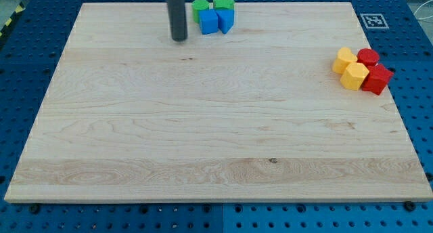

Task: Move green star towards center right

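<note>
The green star [224,4] sits at the view's top edge of the wooden board [203,124], a little right of the middle. It touches a blue block [225,19] below it and a green round block [199,7] lies to its left. A blue cube [209,22] sits below the green round block. My tip [178,38] rests on the board to the left of this cluster, about 30 px left of the blue cube, touching no block.
At the view's right edge lies a second cluster: a yellow block [344,59], a yellow hexagonal block [354,76], a red round block [368,56] and a red star-like block [377,79]. A marker tag [373,20] sits off the board's top right corner.
</note>
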Controlling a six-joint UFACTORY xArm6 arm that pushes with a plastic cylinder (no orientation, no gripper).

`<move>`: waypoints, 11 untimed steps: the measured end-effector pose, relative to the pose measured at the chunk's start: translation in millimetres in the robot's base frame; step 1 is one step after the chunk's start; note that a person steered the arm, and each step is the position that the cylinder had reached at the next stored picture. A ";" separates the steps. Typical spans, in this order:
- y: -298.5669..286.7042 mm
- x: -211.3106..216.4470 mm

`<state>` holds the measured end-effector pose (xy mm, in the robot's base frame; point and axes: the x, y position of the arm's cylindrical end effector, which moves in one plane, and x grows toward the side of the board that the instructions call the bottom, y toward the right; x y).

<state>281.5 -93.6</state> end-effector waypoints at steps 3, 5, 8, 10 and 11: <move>75.9 -83.4; 148.1 -79.4; 115.5 -76.0; 137.1 -4.0; 138.1 22.6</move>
<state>304.2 44.5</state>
